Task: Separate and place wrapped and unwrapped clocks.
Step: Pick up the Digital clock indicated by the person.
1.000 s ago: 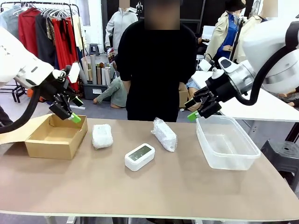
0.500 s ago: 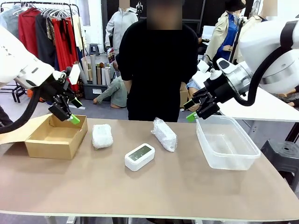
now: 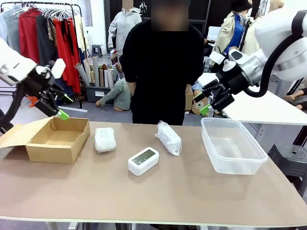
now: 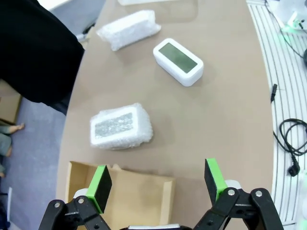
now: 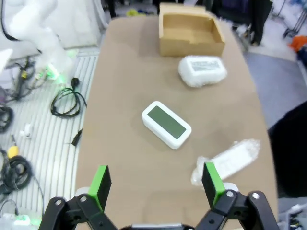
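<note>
Front view: left gripper (image 3: 64, 107) hangs in the air, jaws spread and holding nothing, above the far rim of the cardboard box (image 3: 57, 153). The squarish wrapped clock (image 3: 105, 139) lies on the table (image 3: 158, 201) below it, just beside the box. The right gripper (image 3: 204, 99), equally spread and holding nothing, hangs above the far corner of the plastic tub (image 3: 208, 143). The long wrapped clock (image 3: 169, 138) lies below and inward of it, and the bare clock (image 3: 143, 161) sits between the two bundles, nearer the robot.

Left wrist view: the squarish wrapped clock (image 4: 121, 127) lies just ahead of the parted fingers, with the other two well beyond.

Right wrist view: the bare clock (image 5: 166, 124) lies straight ahead of the parted fingers, and the long wrapped clock (image 5: 227, 161) sits off to one side.

All three clocks lie on the table, so sorting seems not yet begun and both grippers are rising away from the clocks. Next, one gripper likely needs to descend centred over its nearest clock, since the soft wrap may slip.
</note>
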`<state>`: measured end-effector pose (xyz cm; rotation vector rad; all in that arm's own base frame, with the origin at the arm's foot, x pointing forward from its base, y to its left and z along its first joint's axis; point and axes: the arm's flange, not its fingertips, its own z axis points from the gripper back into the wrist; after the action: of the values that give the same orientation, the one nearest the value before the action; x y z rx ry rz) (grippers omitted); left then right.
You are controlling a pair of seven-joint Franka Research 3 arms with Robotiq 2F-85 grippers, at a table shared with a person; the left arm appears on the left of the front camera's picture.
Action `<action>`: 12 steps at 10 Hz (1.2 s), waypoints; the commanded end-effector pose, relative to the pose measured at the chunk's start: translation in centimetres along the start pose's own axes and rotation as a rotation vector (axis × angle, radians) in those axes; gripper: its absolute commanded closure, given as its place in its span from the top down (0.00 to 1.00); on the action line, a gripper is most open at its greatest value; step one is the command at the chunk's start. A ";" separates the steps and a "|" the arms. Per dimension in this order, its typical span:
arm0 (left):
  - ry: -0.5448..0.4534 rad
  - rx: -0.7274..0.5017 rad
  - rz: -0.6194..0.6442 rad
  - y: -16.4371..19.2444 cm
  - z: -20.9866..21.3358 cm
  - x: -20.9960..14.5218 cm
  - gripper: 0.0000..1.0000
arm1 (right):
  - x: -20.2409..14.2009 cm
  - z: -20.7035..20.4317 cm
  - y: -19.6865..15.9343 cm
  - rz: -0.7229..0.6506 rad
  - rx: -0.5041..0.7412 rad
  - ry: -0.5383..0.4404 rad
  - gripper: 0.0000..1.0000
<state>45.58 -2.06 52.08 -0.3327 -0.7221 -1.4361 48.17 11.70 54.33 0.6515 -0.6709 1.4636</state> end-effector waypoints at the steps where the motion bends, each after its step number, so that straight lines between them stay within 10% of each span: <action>1: -0.090 -0.024 -0.030 2.5 0.8 -1.3 1.00 | -0.1 2.1 -2.5 0.041 0.022 -0.029 1.00; 12: -0.113 0.044 -0.016 6.2 4.4 -0.5 1.00 | -3.2 8.5 -5.7 0.069 -0.064 -0.113 1.00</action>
<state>50.17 2.16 56.10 -0.3642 -0.8309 -1.4252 53.24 3.44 57.42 0.6388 -0.7856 1.4642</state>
